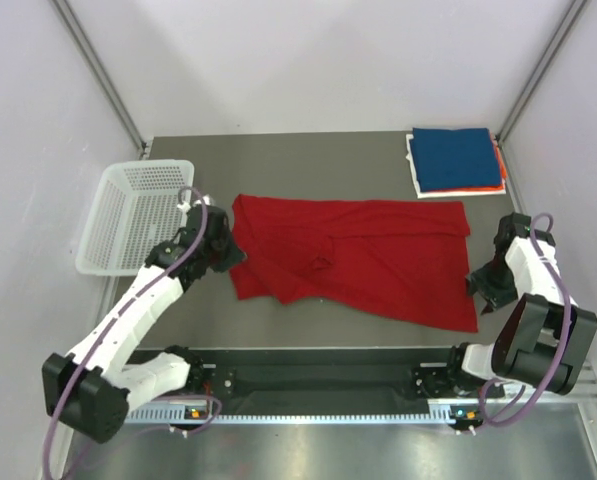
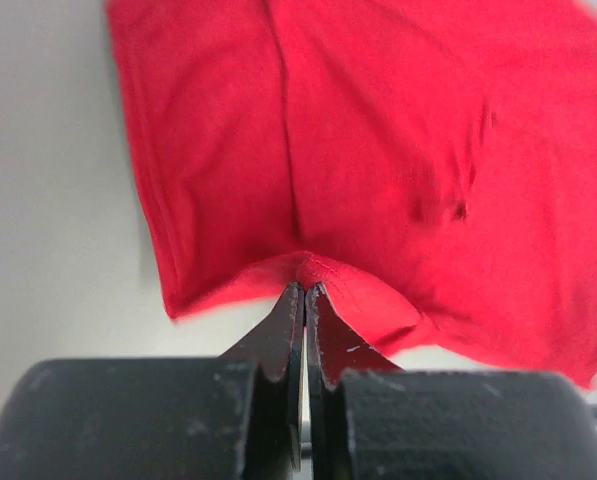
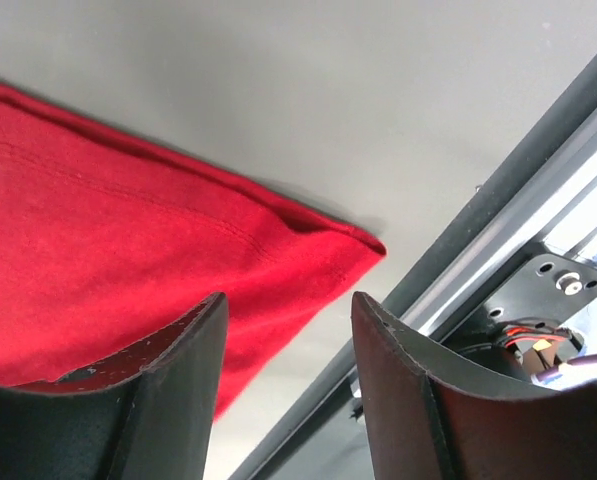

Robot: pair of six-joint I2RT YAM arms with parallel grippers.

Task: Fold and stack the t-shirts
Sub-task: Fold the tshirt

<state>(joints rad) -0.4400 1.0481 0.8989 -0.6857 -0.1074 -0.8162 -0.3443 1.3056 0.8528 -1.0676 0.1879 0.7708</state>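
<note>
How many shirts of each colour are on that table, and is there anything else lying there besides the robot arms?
Red shirt, spread out: 1
Dark blue shirt, folded, top of the stack: 1
Orange shirt, only an edge showing: 1
White shirt, only an edge showing: 1
White mesh basket: 1
Total: 5

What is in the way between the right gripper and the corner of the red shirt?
Nothing visible is. The right gripper is open, and the corner of the red shirt lies directly in front of it on the table. The left gripper is shut on the shirt's other end.
</note>
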